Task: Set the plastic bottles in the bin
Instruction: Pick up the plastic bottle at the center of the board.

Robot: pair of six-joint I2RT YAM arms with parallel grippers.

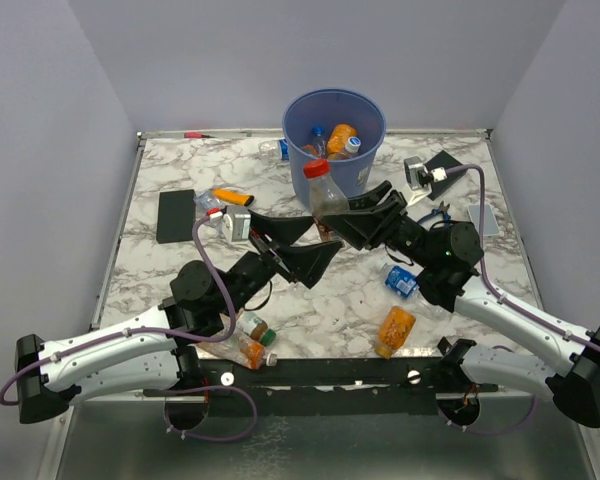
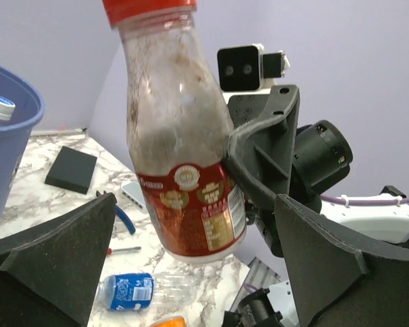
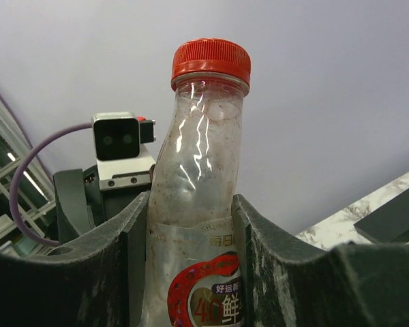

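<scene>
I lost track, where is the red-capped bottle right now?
Top view, centre: the red-capped bottle is upright, clamped in the right gripper, just in front of the bin.

Bottle label: "好运", "鲜".

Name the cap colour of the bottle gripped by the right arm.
Red cap on the bottle; best in right wrist view.

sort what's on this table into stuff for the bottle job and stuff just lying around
For the job: round blue plastic bin; red-capped clear plastic bottle; crushed orange-label bottle; blue-label bottle.
Lying about: flat black rectangular slab; orange-handled tool; blue-handled tool.
</scene>
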